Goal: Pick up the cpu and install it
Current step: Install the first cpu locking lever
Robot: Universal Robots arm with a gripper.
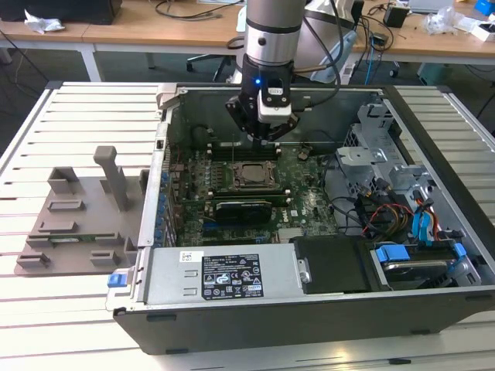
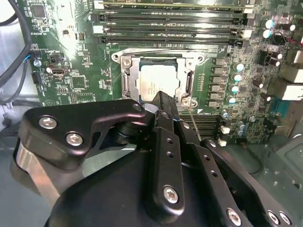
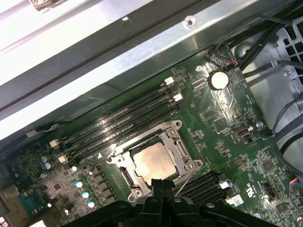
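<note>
Fingers [image 3: 157,190] pinched together, holding nothing, hang above one edge of the cpu [image 3: 154,163], seated within its socket frame [image 3: 174,138].

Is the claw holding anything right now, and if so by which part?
Nothing is held. The claw is shut with nothing between its tips, poised over the near edge of the cpu, which lies flat in its socket on the motherboard.

Upright arm [image 1: 272,31], wrist [image 1: 267,85] pointing down, fingers [image 2: 166,142] pressed together
</note>
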